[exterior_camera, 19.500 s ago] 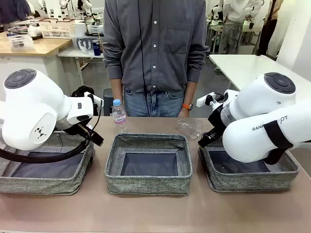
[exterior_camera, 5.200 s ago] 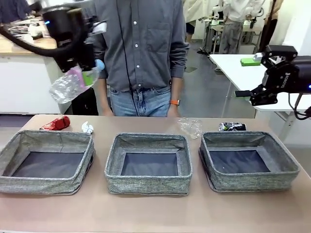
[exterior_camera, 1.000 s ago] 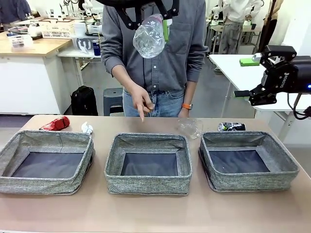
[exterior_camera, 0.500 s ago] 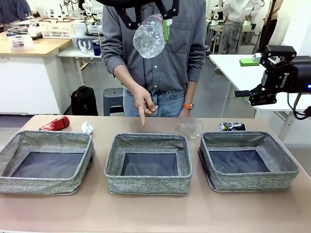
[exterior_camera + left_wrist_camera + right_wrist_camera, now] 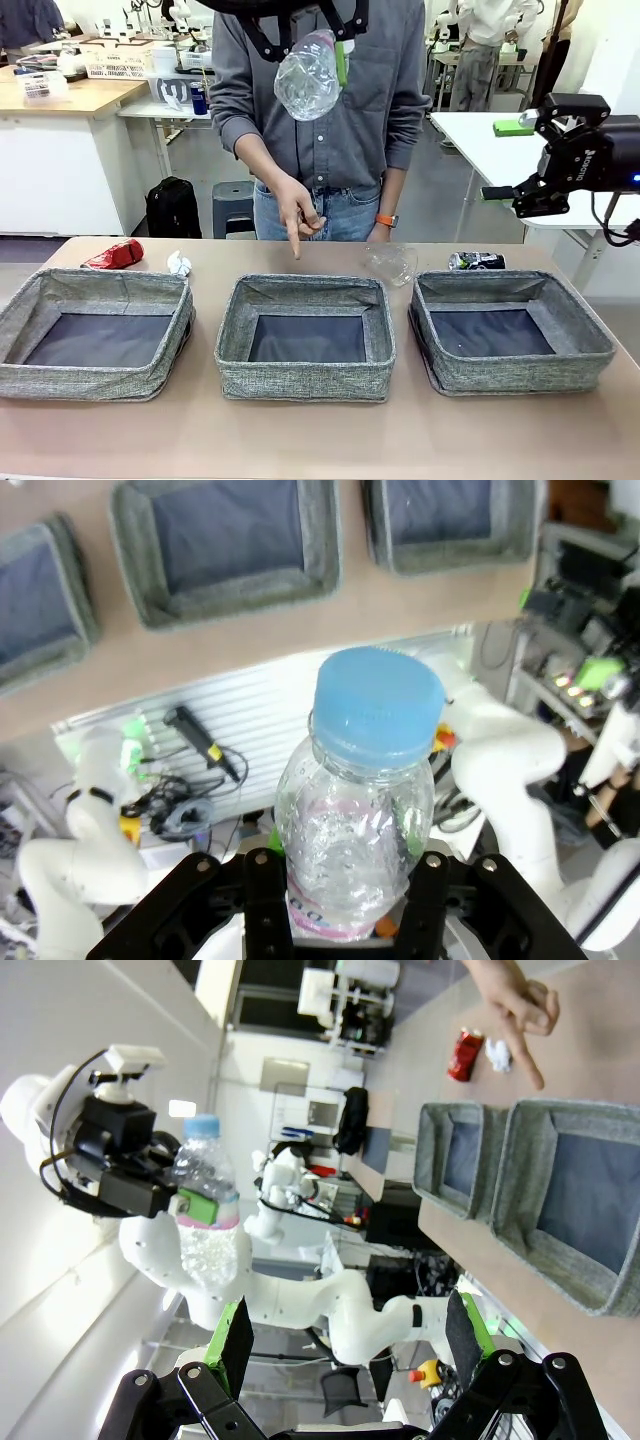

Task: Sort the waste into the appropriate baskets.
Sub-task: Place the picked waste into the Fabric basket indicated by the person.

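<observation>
High above the table my left gripper [image 5: 311, 48] is shut on the clear plastic bottle [image 5: 308, 80], over the middle basket [image 5: 305, 291]. In the left wrist view the bottle [image 5: 358, 820] with its blue cap [image 5: 378, 705] sits between my fingers [image 5: 262, 900]. My right gripper [image 5: 510, 160] hangs open at the far right, well above the right basket [image 5: 500, 283]. On the far side of the table lie the red can [image 5: 115, 254], the paper ball [image 5: 179, 264], the clear cup [image 5: 392, 262] and the dark can [image 5: 477, 261]. The left basket [image 5: 100, 284] holds nothing.
A person stands at the far side, one hand [image 5: 297, 215] pointing a finger down at the middle basket's far rim. The right wrist view shows that hand [image 5: 515, 1005] and the held bottle [image 5: 205, 1205] farther off.
The left arm has taken the bottle off the table and lifted it over the middle basket. In the last second the person's pointing hand shifted slightly right. The right gripper has risen and moved sideways.
</observation>
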`<state>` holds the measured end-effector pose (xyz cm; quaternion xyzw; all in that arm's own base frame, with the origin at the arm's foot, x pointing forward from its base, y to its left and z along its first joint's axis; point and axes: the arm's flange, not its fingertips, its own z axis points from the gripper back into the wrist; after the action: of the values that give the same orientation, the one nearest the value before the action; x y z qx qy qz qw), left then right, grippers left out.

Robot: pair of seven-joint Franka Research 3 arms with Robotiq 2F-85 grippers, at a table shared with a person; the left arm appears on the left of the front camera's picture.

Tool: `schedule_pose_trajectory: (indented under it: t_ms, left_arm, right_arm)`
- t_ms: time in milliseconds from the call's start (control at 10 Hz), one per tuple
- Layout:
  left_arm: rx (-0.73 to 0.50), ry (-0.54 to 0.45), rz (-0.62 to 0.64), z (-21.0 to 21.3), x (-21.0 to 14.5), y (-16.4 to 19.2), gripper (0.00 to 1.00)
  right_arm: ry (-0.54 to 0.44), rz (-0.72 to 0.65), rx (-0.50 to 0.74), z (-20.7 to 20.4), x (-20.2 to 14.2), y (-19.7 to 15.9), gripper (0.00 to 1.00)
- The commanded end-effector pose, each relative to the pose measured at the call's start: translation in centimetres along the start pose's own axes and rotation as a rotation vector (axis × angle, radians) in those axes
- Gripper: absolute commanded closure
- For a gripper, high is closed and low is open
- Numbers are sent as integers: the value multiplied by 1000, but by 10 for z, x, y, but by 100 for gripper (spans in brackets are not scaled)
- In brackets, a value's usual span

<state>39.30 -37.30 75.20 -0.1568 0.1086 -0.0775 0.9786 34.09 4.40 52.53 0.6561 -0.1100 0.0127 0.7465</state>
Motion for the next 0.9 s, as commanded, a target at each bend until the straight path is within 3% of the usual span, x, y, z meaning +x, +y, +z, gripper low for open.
schedule_pose_trajectory:
  t_ms: [0,400,800]
  left_arm:
    - [12,-107,-1,-49,15,20,61]
    - [51,-292,74,-135,17,56,61]
    - [132,-292,137,-229,40,69,61]
  right_arm:
    - [-5,-10,20,-2,3,4,0]
    - [-5,-10,20,-2,3,4,0]
    - [-5,-10,20,-2,3,4,0]
